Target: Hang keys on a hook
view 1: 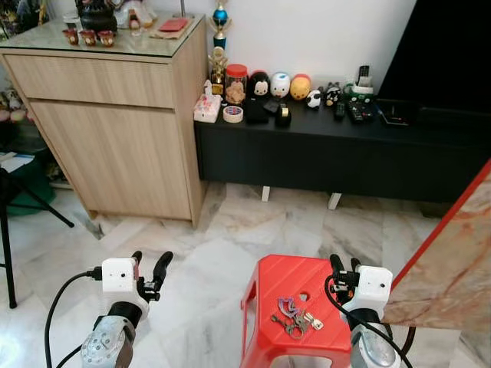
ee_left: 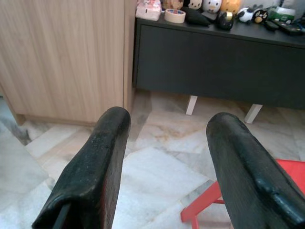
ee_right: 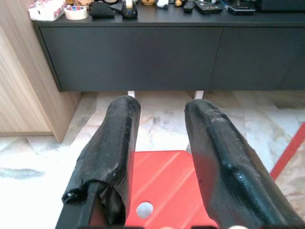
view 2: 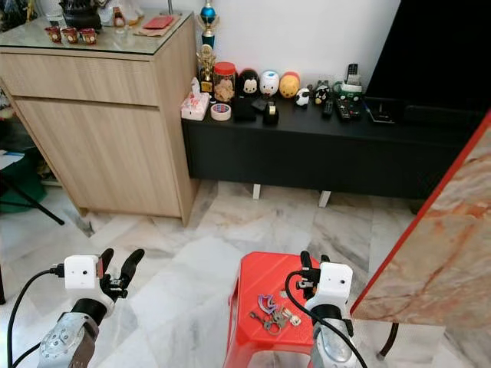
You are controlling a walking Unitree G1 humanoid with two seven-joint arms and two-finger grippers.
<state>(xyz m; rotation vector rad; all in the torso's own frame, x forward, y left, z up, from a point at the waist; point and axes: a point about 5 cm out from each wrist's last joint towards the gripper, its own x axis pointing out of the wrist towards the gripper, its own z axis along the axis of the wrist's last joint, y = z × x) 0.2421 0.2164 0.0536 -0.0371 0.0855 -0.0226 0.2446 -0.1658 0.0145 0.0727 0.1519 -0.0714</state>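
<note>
Keys (view 1: 295, 315) lie near red stool (view 1: 265, 295) front edge; right gripper (view 1: 344, 267) beside, jaws apart, pre-grasp. Left gripper (view 1: 149, 263) jaws apart, idle.

Keys (view 2: 271, 316): loose bunch on red stool (view 2: 253, 280).
Right tool (view 2: 312, 264): just beside the keys, fingers parted.
Left tool (view 2: 120, 264): over marble floor (view 2: 192, 245), fingers apart.

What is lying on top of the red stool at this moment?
A bunch of keys lies on the red stool near its front edge, with a purple piece among them. The right hand hovers open beside them, covering part of the seat's right side.
</note>
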